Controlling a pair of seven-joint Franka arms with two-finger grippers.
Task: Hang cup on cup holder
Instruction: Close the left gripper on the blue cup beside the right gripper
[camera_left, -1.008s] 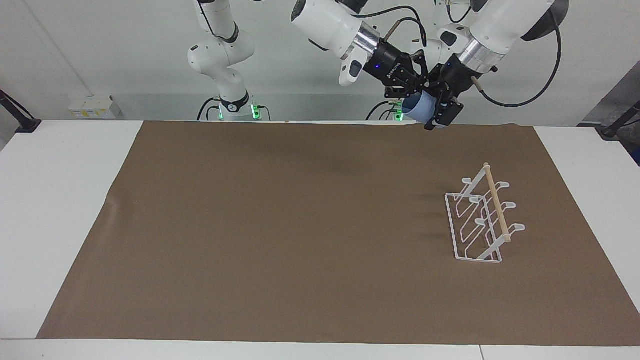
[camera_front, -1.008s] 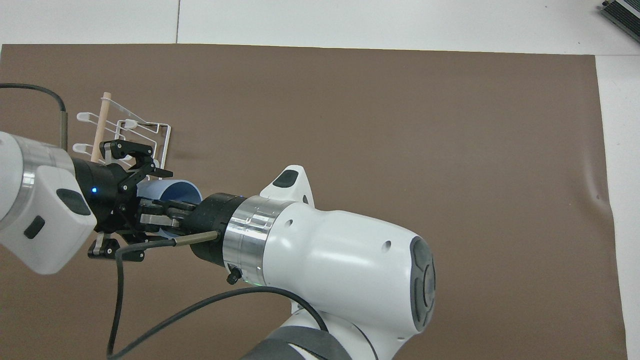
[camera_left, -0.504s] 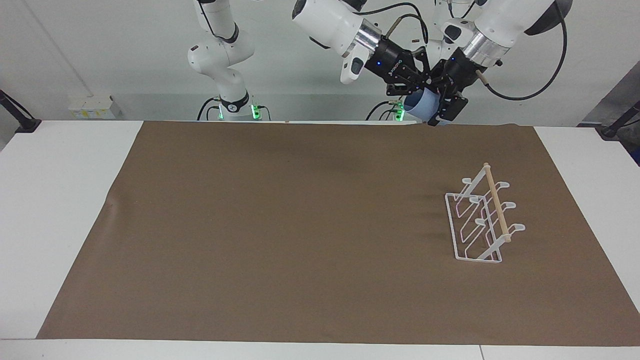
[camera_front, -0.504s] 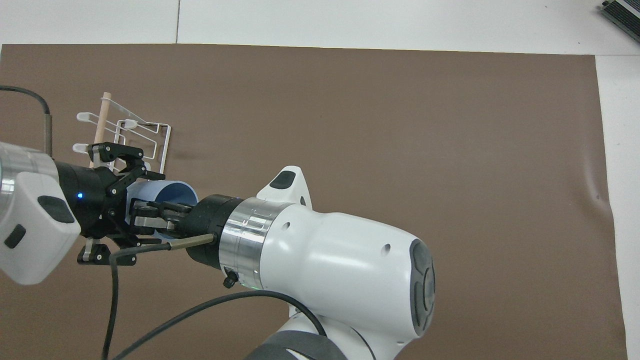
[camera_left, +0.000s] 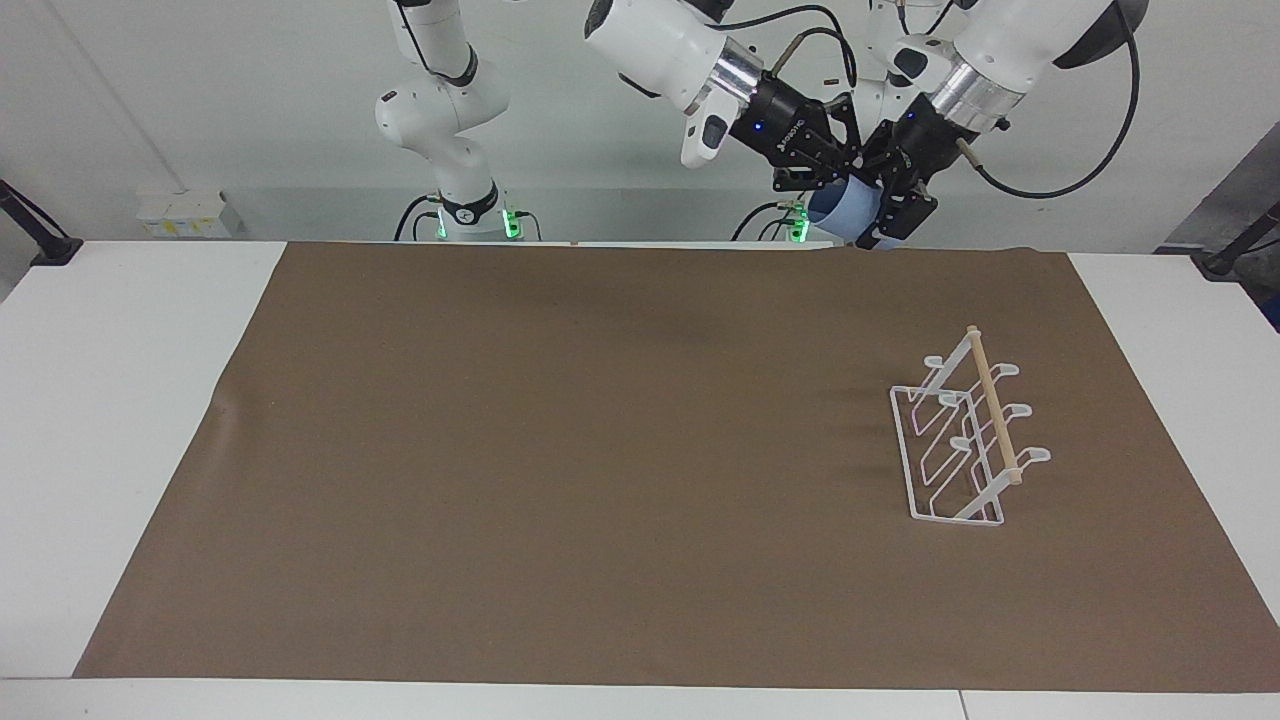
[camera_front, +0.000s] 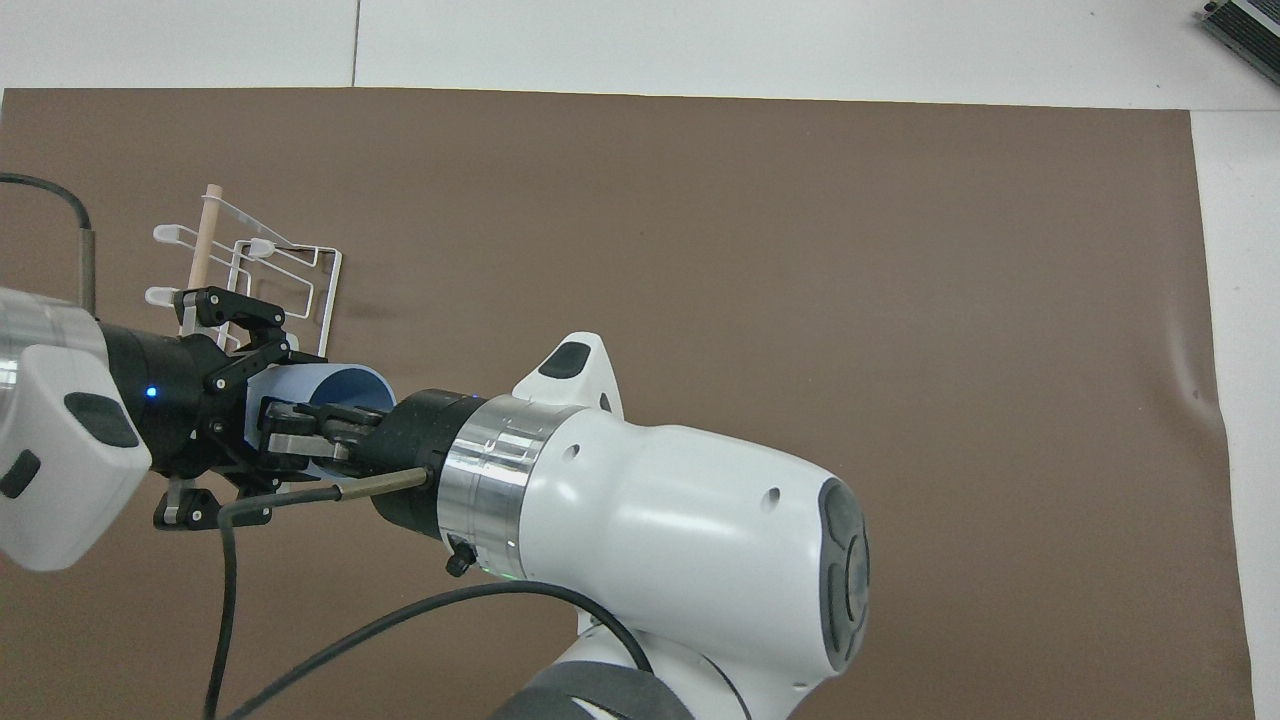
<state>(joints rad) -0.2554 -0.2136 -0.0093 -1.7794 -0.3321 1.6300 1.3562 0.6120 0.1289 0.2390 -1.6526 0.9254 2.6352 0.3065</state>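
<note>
The light blue cup (camera_left: 845, 208) is held in the air over the robots' edge of the brown mat, lying on its side. It also shows in the overhead view (camera_front: 335, 383). My right gripper (camera_left: 820, 178) (camera_front: 300, 432) is shut on the cup's rim wall. My left gripper (camera_left: 888, 215) (camera_front: 275, 432) is closed on the cup's base end, with a finger on either side. The white wire cup holder (camera_left: 955, 445) (camera_front: 285, 262) with its wooden dowel stands empty on the mat toward the left arm's end, farther from the robots than the cup.
A brown mat (camera_left: 600, 450) covers most of the white table (camera_left: 120, 420). A dark device (camera_front: 1245, 25) lies at the table's corner farthest from the robots, at the right arm's end. The right arm's large body hides much of the mat in the overhead view.
Both grippers and the cup have moved together a little upward and toward the left arm's end of the table. The left gripper has now closed on the cup too.
</note>
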